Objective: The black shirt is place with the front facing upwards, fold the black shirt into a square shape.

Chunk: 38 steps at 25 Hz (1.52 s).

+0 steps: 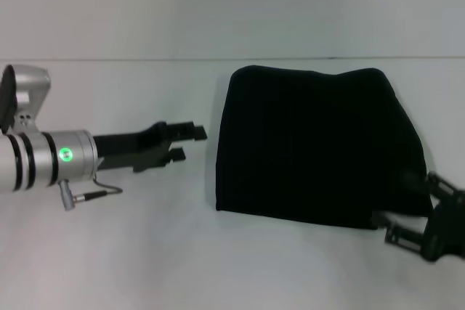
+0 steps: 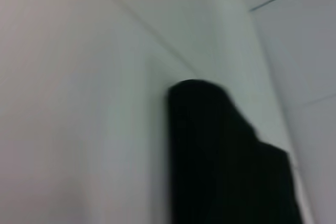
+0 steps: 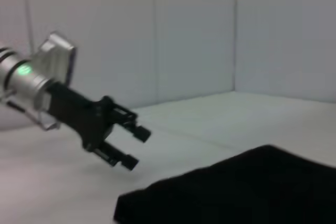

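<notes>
Shirt (image 1: pixel 316 147), one; end effectors, two.

We note black shirt (image 1: pixel 316 147) folded, "FREE!" print hidden. Right gripper (image 1: pixel 429 226) at shirt's near right corner, cut by head-view edge; its fingers are open. Left wrist view blurred.

Plain white, smooth-surfaced counter (image 1: pixel 240 266) spans the head view. It is crossed by a thin straight seam. In the right wrist view, white wall panels (image 3: pixel 194 30) show vertical joints. Lighting even; shadows faint.
</notes>
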### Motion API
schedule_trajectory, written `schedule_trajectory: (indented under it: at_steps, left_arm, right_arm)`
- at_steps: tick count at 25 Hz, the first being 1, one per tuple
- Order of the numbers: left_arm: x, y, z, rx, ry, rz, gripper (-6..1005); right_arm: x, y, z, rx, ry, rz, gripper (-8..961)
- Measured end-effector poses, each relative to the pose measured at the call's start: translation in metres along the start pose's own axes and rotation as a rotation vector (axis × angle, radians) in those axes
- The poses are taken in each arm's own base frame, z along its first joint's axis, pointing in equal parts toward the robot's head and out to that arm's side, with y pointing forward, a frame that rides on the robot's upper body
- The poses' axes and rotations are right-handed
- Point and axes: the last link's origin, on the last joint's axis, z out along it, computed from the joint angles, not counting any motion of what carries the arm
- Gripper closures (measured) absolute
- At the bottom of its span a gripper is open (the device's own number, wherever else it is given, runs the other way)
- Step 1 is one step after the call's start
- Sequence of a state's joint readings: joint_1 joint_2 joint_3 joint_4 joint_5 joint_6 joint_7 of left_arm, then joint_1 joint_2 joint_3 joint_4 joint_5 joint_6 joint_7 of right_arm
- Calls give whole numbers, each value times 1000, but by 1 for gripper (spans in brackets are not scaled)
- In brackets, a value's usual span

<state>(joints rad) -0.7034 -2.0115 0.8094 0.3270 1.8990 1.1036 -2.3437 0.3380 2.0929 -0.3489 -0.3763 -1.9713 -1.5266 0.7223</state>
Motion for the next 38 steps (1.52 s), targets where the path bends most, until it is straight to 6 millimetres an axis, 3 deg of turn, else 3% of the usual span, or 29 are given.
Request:
schedule_trajectory:
  at_steps: [7, 29, 38]
  left_arm:
    - [-12, -6, 13, 57, -14, -4, 278]
    - [-31, 14, 47, 50, -51, 37, 279]
    - [-37, 18, 55, 43, -47, 71, 490]
  right_arm:
    - [13, 10, -1, -3, 36, -18, 40]
    - [15, 15, -9, 2, 25, -1, 40]
    - [15, 15, -10, 4, 21, 4, 41]
